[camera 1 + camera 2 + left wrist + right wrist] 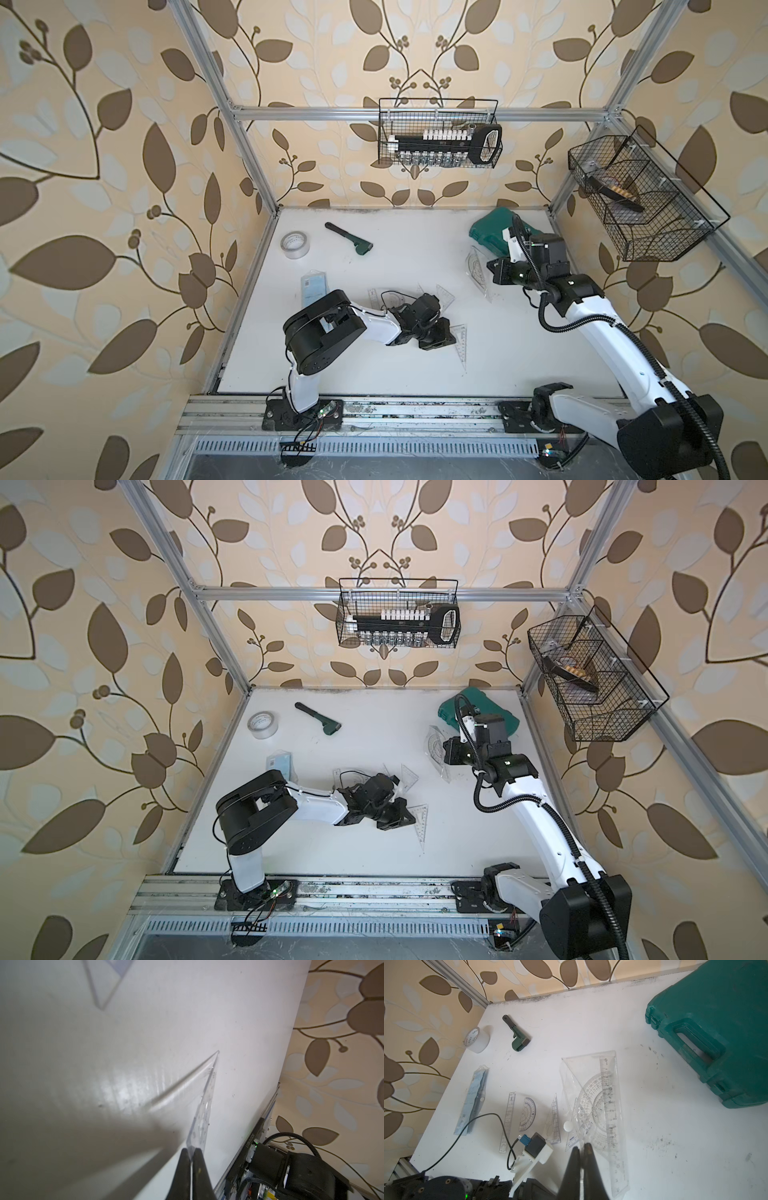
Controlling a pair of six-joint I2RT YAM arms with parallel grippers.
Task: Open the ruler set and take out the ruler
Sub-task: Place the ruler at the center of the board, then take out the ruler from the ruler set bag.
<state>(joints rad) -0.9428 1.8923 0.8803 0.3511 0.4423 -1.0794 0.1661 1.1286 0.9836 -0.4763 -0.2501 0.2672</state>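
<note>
Ruler set pouch of clear plastic (pixel 583 1068) pinched by right gripper (pixel 581 1146)

The right gripper's black fingers (pixel 572 1167) are pressed together on the near edge of the ruler set pouch, next to its round white snap (pixel 568 1126). A clear straight ruler (pixel 610 1109) and a clear half-round protractor (pixel 591 1095) sit inside the pouch. In both top views the pouch (pixel 478 266) is held up at centre right of the frame above the white table (pixel 415 257), just in front of the dark green plastic tool case (pixel 490 232).

The left gripper (pixel 192 1150) has its fingers clamped on the edge of a clear plastic set square (pixel 204 1105). In a top view this gripper (pixel 440 334) is at the centre of the frame, and the set square (pixel 460 345) reaches to its right.

Loose on the table between the two arms are a second clear ruler (pixel 508 1120), a small protractor (pixel 527 1114) and another clear triangle (pixel 553 1120). A blue-tinted flat sleeve (pixel 473 1101) lies further left.

A roll of clear tape (pixel 295 245) and a green-and-black hand tool (pixel 351 239) rest at the table's upper left.
</note>
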